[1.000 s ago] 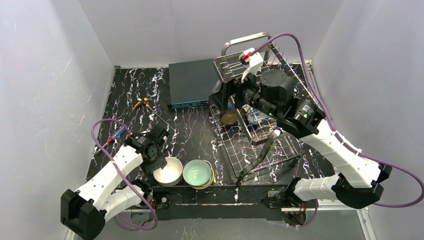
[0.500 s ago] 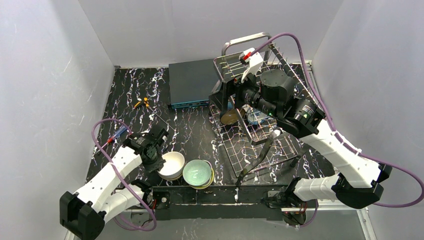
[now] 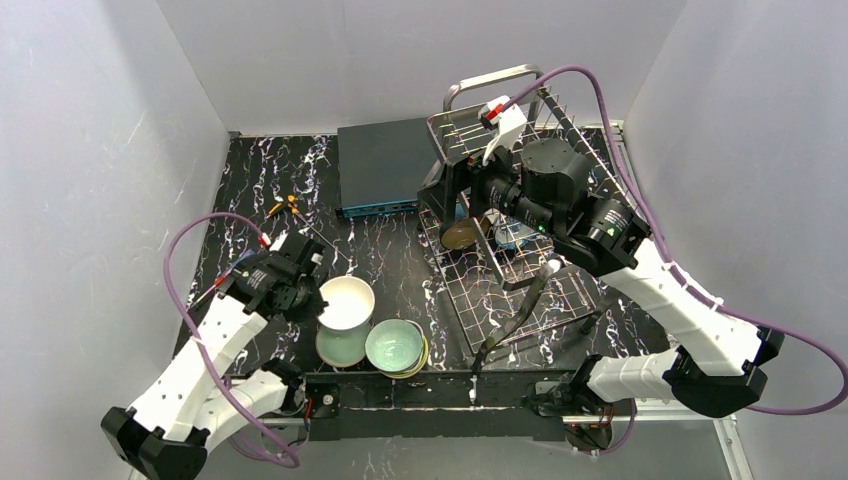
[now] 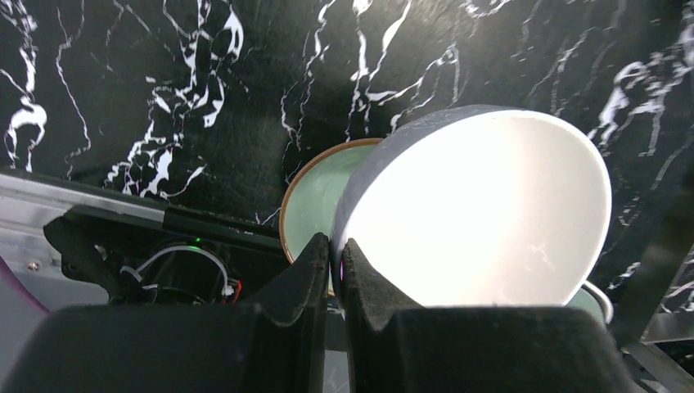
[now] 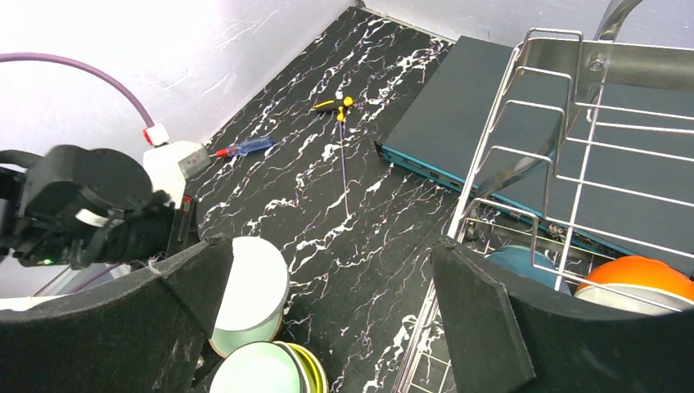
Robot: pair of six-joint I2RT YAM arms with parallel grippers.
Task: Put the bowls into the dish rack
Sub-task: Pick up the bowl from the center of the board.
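Left tool [image 4: 335,255] pinches rim of white bowl [image 4: 483,213]; right tool [image 5: 327,319] gapes by dish rack [image 5: 573,78].

Both arms — left arm [image 3: 215,338] at lower left, right arm [image 3: 690,315] at lower right — have white shells, black joints and bases and a looping purple cable [image 3: 573,69] with a red-tipped plug, and the left gripper [image 4: 335,244] is matte black.

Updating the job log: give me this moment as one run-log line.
left claw: shut on white bowl rim | white bowl: held above green bowl | right claw: open, by dish rack
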